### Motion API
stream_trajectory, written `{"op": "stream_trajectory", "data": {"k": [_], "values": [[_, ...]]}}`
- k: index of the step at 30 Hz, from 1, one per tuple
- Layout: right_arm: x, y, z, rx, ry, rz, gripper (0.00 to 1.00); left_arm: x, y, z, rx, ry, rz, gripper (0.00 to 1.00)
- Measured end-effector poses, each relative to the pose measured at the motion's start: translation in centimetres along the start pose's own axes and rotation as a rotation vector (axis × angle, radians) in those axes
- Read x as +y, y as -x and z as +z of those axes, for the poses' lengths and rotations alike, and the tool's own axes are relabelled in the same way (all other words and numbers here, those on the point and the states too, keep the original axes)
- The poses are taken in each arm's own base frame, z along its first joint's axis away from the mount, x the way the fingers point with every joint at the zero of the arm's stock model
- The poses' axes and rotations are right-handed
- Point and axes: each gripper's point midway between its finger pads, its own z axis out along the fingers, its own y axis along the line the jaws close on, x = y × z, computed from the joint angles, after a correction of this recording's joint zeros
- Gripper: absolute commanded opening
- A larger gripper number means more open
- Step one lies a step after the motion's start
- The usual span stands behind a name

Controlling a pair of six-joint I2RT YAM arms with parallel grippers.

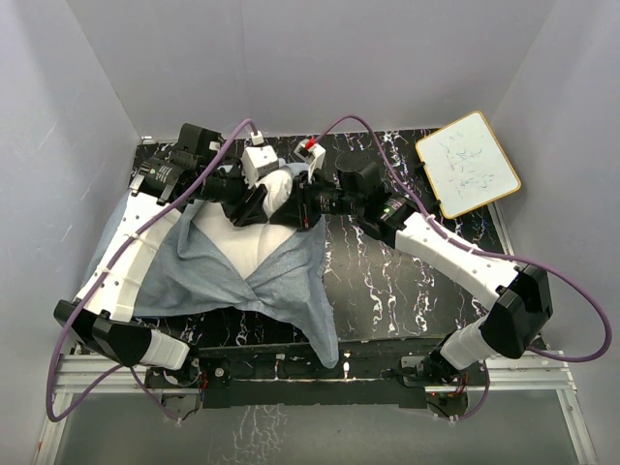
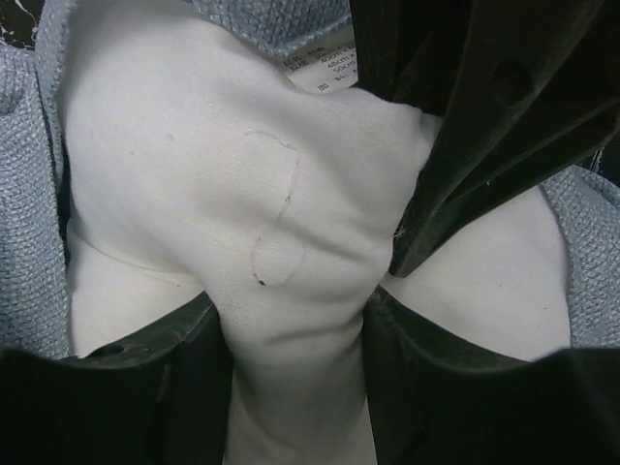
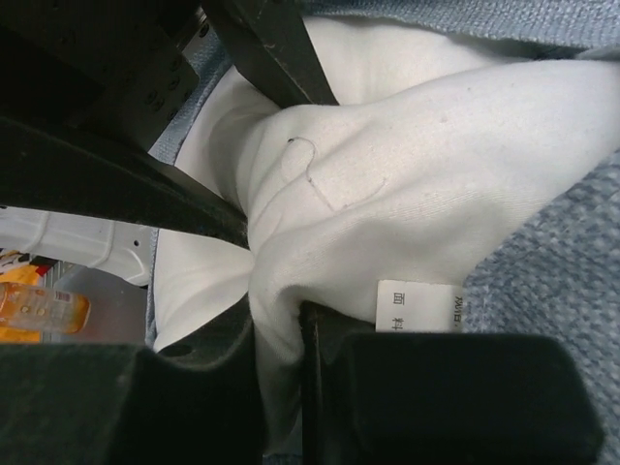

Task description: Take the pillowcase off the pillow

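Pale walls box in a black marbled table (image 1: pixel 407 291), with a white framed board (image 1: pixel 468 163) at its far right. On the left half lies the pillow (image 1: pixel 254 247), its far end bared, with the pillowcase (image 1: pixel 194 276) lying grey-blue side out over its near part. Left gripper (image 1: pixel 250 203) is part open around the pillow's far end and right gripper is clamped on it. I'd judge the peeling midway; next, one gripper should hold the pillow while the other takes the cloth and draws it off

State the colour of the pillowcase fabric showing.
Pillowcase: pale grey-blue, clearest from the top external view.
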Motion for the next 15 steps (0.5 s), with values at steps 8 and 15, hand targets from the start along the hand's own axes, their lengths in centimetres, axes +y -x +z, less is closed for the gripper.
{"op": "stream_trajectory", "data": {"k": [8,15], "values": [[0.7,-0.3,-0.1,0.014,0.016,0.043,0.08,-0.2,-0.4,-0.3,0.018,-0.007,0.019,0.93],[1.2,0.0,-0.2,0.001,0.023,0.039,0.08,-0.2,0.4,-1.2,0.005,0.011,0.022,0.97]]}}
